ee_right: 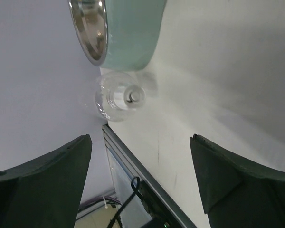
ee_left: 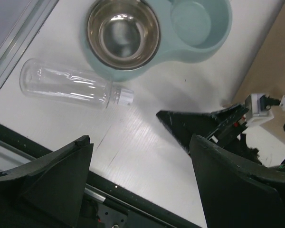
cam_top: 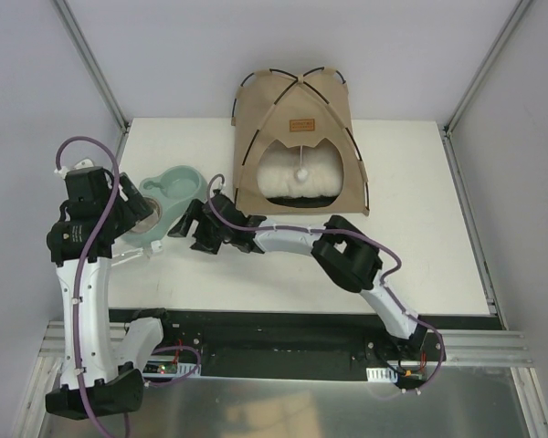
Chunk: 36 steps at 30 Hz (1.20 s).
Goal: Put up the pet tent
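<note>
White tabletop (cam_top: 411, 237) between pale walls: the tan fabric pet tent with black trim (cam_top: 292, 105) stands upright at its far edge, a fluffy cream cushion (cam_top: 279, 182) inside. I see my left gripper (ee_left: 138, 142) spread wide and empty near a clear plastic bottle (ee_left: 66, 85) and teal feeding dish (ee_left: 199, 47); my right gripper (ee_right: 140, 137) gapes empty close by

1 pet tent (cam_top: 276, 114) w/ 1 cushion (cam_top: 279, 180), 1 feeder (ee_left: 199, 23), 1 steel bowl (ee_left: 123, 31), 1 bottle (ee_left: 66, 85)
</note>
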Tool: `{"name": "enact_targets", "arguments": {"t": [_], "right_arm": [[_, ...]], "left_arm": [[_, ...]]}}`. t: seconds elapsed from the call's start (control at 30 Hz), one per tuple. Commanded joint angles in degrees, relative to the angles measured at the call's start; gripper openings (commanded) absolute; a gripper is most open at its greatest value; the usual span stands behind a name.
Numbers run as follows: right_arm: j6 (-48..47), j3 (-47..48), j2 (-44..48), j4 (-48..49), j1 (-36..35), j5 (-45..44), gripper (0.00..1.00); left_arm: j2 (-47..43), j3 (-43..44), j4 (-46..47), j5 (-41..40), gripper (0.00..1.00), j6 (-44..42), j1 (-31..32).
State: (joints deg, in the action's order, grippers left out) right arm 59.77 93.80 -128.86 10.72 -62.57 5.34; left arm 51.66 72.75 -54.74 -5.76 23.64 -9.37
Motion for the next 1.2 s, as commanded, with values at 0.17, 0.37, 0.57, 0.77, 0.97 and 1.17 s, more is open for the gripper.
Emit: {"name": "enact_targets", "arguments": {"t": [0.17, 0.37, 0.57, 0.77, 0.97, 1.17], "right_arm": [[12.73, 13.24, -10.52, 10.72, 0.52, 2.74, 0.89], [16.34, 15.71, -14.05, 9.06, -1.15, 2.83, 0.88], [17.49, 18.77, -17.30, 9.50, -2.21, 4.05, 0.87], [18.63, 21.42, -20.02, 9.94, -1.77, 4.93, 0.83], [18.63, 24.67, -22.84, 10.55, -1.68, 5.64, 0.74], [18.98, 27.49, -25.13, 11.69, -1.68, 6.96, 0.61]], "left_arm": [[-1.39, -0.51, -2.83, -3.64, 0.85, 2.46, 0.05], [-2.61, -0.76, -2.56, -6.98, 0.85, 1.59, -0.04], [-3.06, -1.91, -2.21, -5.93, 0.84, 1.76, -0.04], [-3.67, -2.44, -2.12, -4.44, 0.83, 1.15, 0.05], [-3.76, -3.05, -2.12, -3.65, 0.82, 1.41, 0.05], [-3.85, -3.32, -2.39, -4.26, 0.82, 1.15, 0.05]]}}
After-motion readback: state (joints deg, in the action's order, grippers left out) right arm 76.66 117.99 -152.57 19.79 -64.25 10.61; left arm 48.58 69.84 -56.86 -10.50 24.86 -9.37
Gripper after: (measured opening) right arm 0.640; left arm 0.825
